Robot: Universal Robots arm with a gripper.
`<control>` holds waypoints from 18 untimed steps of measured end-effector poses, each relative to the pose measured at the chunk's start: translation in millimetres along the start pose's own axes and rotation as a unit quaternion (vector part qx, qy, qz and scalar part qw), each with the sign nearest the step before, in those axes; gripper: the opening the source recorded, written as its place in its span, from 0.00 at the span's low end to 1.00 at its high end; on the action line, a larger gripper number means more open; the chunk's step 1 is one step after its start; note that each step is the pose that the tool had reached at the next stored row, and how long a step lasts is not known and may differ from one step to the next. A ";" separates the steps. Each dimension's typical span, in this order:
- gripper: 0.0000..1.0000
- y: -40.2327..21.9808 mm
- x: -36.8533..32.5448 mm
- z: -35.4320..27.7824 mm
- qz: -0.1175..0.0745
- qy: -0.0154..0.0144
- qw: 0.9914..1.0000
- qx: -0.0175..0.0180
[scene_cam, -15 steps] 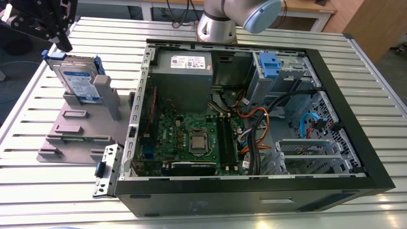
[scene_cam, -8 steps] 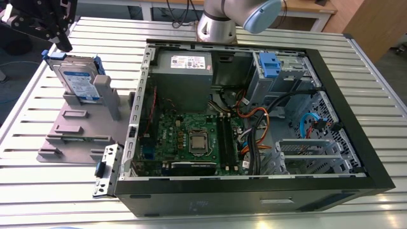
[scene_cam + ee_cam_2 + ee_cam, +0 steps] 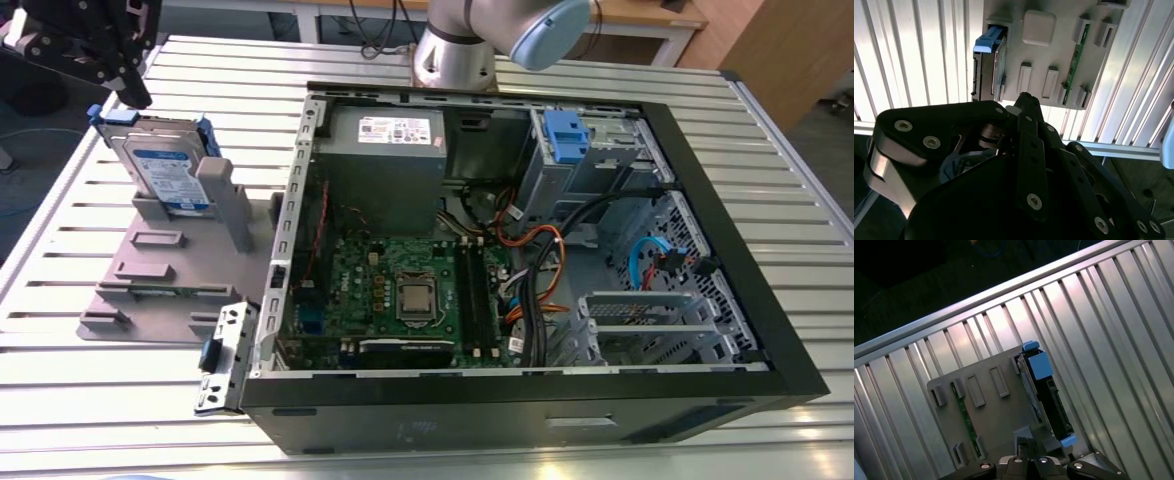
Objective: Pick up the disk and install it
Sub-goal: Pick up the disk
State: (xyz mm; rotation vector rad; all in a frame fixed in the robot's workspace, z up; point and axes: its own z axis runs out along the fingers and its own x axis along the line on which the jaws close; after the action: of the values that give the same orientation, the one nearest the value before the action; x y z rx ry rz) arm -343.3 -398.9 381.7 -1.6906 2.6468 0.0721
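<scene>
The disk (image 3: 167, 168) stands on edge in a grey holder (image 3: 154, 275) on the worktop (image 3: 120, 410), at the exterior view's left of the open computer case (image 3: 521, 398). The gripper (image 3: 131, 92) hovers over the disk's blue-bracketed top end, near it. Whether its jaws are wide or narrow, I cannot tell.

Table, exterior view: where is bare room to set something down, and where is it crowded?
Bare table: between the holder plate and the near edge; at the exterior view's right, beside the computer case. Crowded: the plate, inside the case.
</scene>
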 end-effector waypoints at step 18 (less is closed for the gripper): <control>0.11 0.0 0.0 0.0 -0.016 0.001 1.000 0.000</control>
State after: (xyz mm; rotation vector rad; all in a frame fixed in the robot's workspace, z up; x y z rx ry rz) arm -343.3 -398.9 381.7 -1.7340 2.6194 0.0721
